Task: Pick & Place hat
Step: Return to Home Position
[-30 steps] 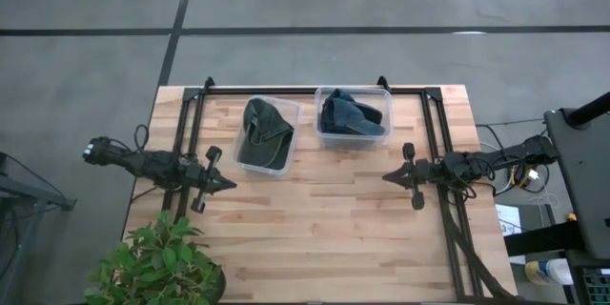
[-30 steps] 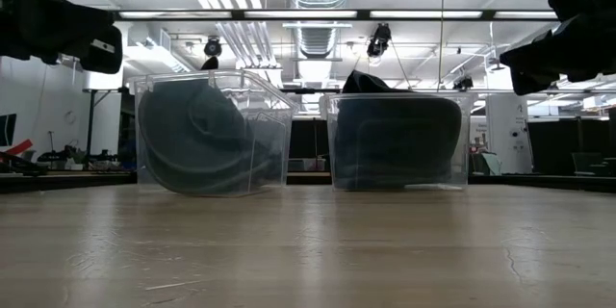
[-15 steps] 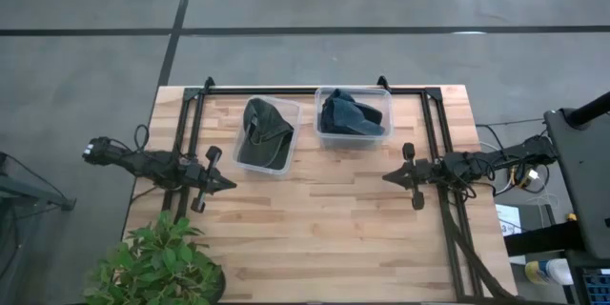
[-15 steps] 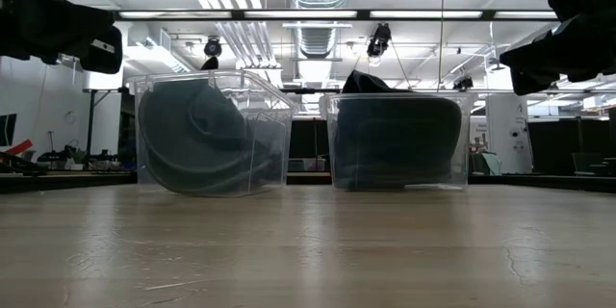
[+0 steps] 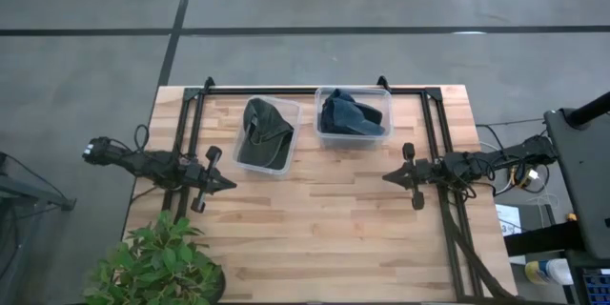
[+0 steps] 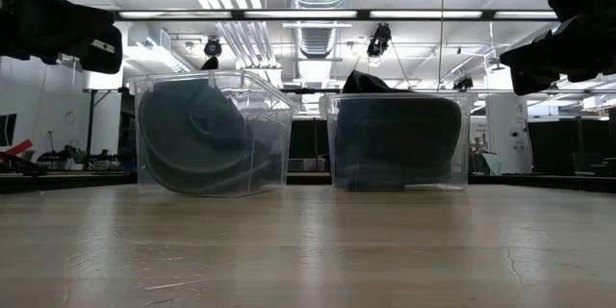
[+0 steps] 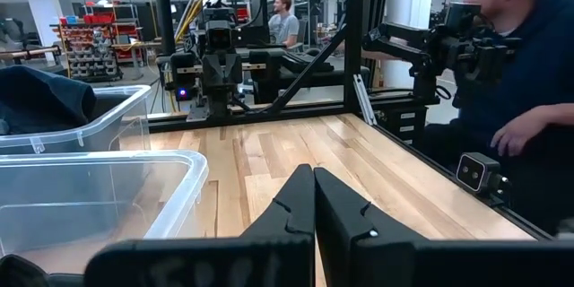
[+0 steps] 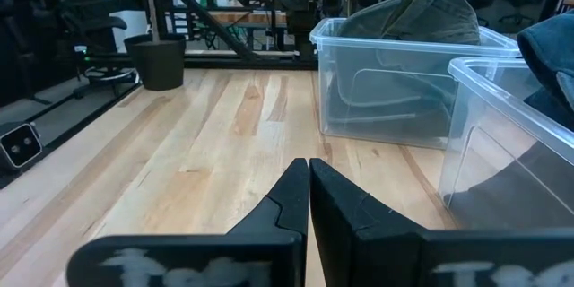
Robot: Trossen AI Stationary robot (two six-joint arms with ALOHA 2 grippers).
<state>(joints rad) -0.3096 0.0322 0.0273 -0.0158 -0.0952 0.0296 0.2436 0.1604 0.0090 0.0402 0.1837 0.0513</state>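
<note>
Two clear plastic bins stand side by side near the table's far edge. The left bin point(image 5: 266, 136) holds an olive-green hat point(image 5: 261, 131), which rests inside it and shows above the rim as the hat point(image 8: 413, 9). The right bin point(image 5: 354, 117) holds a dark blue hat point(image 5: 349, 114). My left gripper point(image 5: 231, 185) hovers shut over the table's left side, just near of the left bin. My right gripper point(image 5: 386, 177) hovers shut over the right side, near of the right bin. Both point toward the table's middle.
A potted green plant point(image 5: 157, 265) stands at the table's near left corner. Black frame rails point(image 5: 315, 87) run along the far edge and down both sides. A person point(image 7: 516, 81) sits beyond the table's right side. Bare wood lies between the two grippers.
</note>
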